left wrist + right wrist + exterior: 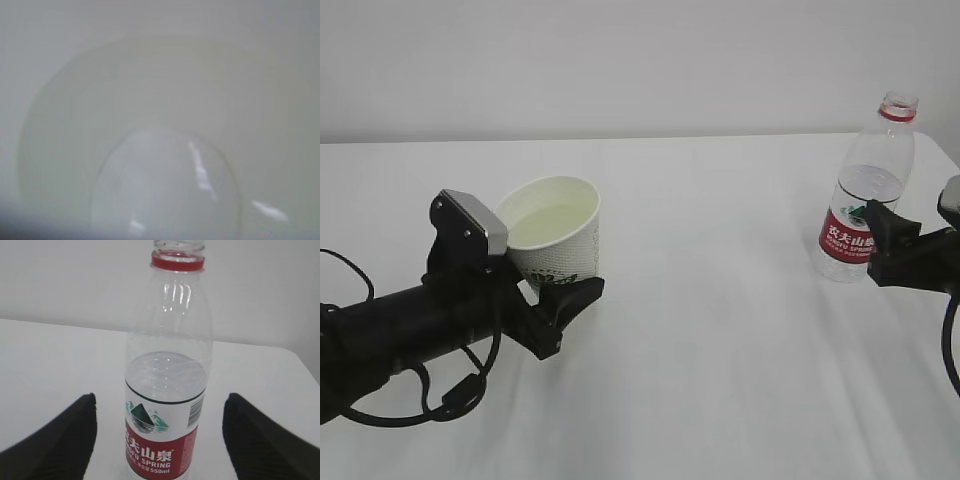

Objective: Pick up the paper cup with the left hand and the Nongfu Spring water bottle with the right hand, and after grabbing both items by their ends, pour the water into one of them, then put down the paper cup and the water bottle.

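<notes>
My left gripper (pixel 565 290) is shut on the paper cup (pixel 555 235), which leans towards the arm with its mouth facing up and left. A pale pool of water (pixel 552 222) lies inside the cup. The left wrist view is filled by the cup's cream inside (pixel 160 90) and the glinting water (pixel 165 195); no fingers show there. The Nongfu Spring water bottle (pixel 865 200) stands upright and uncapped at the far right, part full. My right gripper (pixel 885 235) is open just in front of it. Its black fingers (pixel 60 440) stand clear on both sides of the bottle (pixel 167 390).
A white table (pixel 720 350) carries everything, with a plain white wall behind. The table's right edge (pixel 945 150) runs close behind the bottle. Black cables (pixel 440 400) hang under the left arm.
</notes>
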`<state>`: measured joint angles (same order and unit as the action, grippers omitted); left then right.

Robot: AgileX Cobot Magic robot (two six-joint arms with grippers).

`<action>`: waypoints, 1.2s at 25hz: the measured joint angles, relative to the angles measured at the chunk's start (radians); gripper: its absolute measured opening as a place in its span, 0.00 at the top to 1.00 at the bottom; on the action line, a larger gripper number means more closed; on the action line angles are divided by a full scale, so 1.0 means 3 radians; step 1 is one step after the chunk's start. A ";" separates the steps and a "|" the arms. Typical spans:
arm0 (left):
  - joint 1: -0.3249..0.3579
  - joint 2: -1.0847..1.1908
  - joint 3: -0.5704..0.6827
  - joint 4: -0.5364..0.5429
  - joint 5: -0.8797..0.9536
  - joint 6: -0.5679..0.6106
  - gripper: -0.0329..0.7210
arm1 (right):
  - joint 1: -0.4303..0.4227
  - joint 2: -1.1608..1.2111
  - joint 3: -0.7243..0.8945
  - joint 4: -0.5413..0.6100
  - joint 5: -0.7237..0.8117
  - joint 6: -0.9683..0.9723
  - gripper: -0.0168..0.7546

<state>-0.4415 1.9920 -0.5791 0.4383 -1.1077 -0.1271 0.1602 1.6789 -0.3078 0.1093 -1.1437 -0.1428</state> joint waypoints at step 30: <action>0.0059 0.0000 0.0000 -0.1266 0.0000 0.0524 0.30 | 0.0000 0.0000 0.0000 -0.0005 0.0000 0.0000 0.21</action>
<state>-0.4237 1.9920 -0.5791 0.0585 -1.1077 0.0302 0.1602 1.6789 -0.3078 0.1080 -1.1437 -0.1428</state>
